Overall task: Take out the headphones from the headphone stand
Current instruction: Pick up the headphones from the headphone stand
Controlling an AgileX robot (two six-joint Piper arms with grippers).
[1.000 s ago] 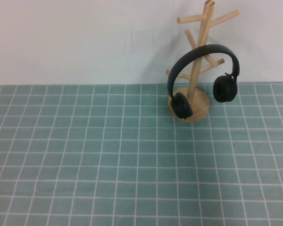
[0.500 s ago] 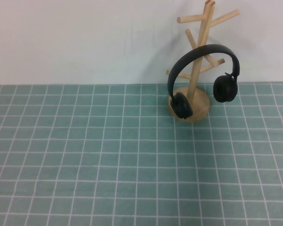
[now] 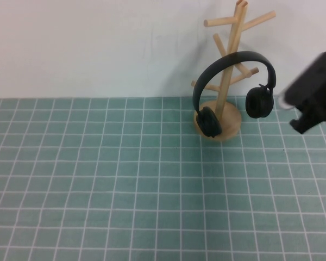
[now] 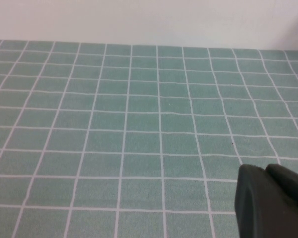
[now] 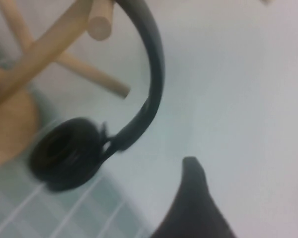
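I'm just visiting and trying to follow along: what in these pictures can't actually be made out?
- Right gripper: high view shows a blurred dark mass right of the headphones, cut by the edge; wrist view shows one finger, so open or shut is unclear.
- Left gripper: only a dark corner in its wrist view, over the cloth.
- Which peg of the stand carries the headband: the band covers that spot.

Stand pegs crowd headphones.
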